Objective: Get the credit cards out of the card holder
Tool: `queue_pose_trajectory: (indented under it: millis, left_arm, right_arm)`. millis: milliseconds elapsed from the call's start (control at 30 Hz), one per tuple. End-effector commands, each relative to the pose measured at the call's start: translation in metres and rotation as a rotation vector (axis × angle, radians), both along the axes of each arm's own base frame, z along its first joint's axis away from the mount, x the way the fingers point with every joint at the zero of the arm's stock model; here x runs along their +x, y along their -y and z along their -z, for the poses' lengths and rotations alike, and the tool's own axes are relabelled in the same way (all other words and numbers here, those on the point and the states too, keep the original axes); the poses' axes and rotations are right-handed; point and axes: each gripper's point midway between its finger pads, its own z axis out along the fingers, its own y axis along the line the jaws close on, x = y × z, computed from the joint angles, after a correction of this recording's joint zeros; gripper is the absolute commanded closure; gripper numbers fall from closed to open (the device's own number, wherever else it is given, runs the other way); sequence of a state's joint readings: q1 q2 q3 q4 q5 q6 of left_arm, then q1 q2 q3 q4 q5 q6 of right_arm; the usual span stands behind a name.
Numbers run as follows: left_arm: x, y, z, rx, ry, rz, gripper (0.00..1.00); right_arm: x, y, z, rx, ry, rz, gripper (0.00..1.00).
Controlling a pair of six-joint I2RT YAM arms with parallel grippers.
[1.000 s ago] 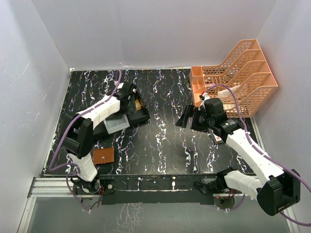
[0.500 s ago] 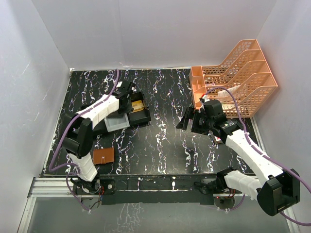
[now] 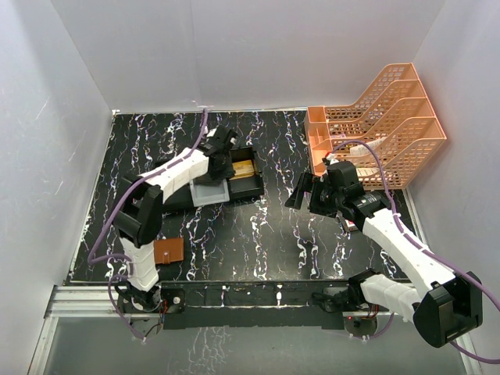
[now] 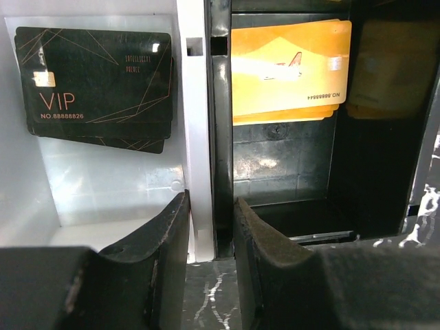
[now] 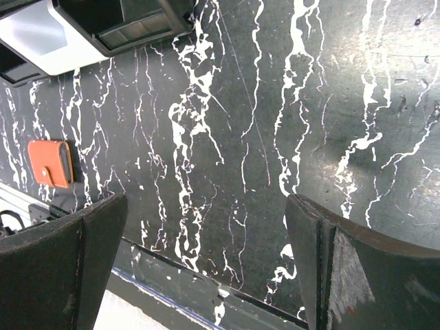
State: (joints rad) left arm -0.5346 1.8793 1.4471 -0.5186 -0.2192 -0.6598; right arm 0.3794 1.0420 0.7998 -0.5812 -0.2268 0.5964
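Observation:
The card holder (image 3: 166, 250) lies closed on the table at the front left, a small brown folder, also seen in the right wrist view (image 5: 50, 163). Credit cards show in the left wrist view. My left gripper (image 3: 219, 158) (image 4: 210, 206) is far from the holder, shut astride the dividing wall (image 4: 199, 137) of the black-and-white compartment tray (image 3: 209, 194). My right gripper (image 3: 301, 191) (image 5: 206, 206) hovers open over bare table at the centre right, nothing between its fingers.
The tray holds black VIP cards (image 4: 96, 82) in its white half and gold cards (image 4: 289, 69) in its black half. An orange mesh file organiser (image 3: 383, 125) stands at the back right. White walls close in the table on three sides.
My left gripper narrowed onto the tray's wall, and tray and gripper together slid to the right. The right arm has barely moved.

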Motion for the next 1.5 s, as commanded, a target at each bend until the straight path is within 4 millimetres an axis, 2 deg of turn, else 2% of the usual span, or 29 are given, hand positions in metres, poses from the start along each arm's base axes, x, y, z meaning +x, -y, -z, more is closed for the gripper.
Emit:
queue_pose_trajectory:
  millis: [0,367,500,600,667,700,833,900,1000,1100,1133,1200,1300,1400,1467]
  left_arm:
    - [-0.007,0.052,-0.004,-0.106,-0.032,0.036,0.84]
    - [-0.012,0.113,0.0,-0.146,-0.043,0.03,0.82]
    - [-0.014,0.125,-0.002,-0.156,-0.041,0.029,0.76]
    - [-0.014,0.129,-0.006,-0.16,-0.032,0.037,0.67]
    - [-0.013,0.129,-0.015,-0.165,-0.012,0.043,0.61]
    - [-0.011,0.129,-0.032,-0.181,0.024,0.054,0.52]
    - [-0.007,0.125,-0.078,-0.21,0.129,0.09,0.38]
    - [-0.009,0.114,-0.1,-0.198,0.182,0.094,0.27]
    - [-0.021,0.083,-0.13,-0.157,0.264,0.072,0.03]
    - [-0.046,0.032,-0.144,-0.092,0.327,0.01,0.01]
    - [-0.059,0.011,-0.135,-0.059,0.321,-0.015,0.01]
    - [-0.08,-0.028,-0.135,-0.037,0.341,-0.07,0.01]
    - [-0.114,-0.087,-0.122,-0.011,0.326,-0.178,0.01]
    - [-0.142,-0.129,-0.108,-0.035,0.291,-0.269,0.01]
    - [-0.158,-0.145,-0.093,-0.056,0.245,-0.316,0.01]
  right_arm:
    - [0.003,0.007,-0.005,-0.028,0.036,0.03,0.02]
    - [0.004,0.019,-0.01,-0.065,0.062,0.08,0.02]
    - [0.004,0.02,-0.01,-0.065,0.062,0.082,0.02]
    - [0.004,0.019,-0.012,-0.063,0.065,0.082,0.02]
    - [0.004,0.018,-0.015,-0.055,0.072,0.074,0.02]
    - [0.003,0.013,-0.019,-0.034,0.087,0.047,0.02]
    - [0.005,0.012,-0.029,-0.012,0.127,0.047,0.02]
    - [0.008,0.01,-0.041,0.009,0.168,0.049,0.02]
    - [0.01,0.009,-0.058,0.06,0.234,0.071,0.02]
    - [0.005,-0.016,-0.078,0.185,0.32,-0.052,0.02]
    - [0.003,-0.025,-0.083,0.239,0.331,-0.092,0.03]
    - [0.0,-0.044,-0.09,0.348,0.331,-0.164,0.09]
    - [-0.002,-0.064,-0.082,0.412,0.249,-0.223,0.17]
    - [-0.006,-0.091,-0.075,0.357,0.23,-0.271,0.18]
    - [-0.011,-0.114,-0.073,0.316,0.234,-0.303,0.18]
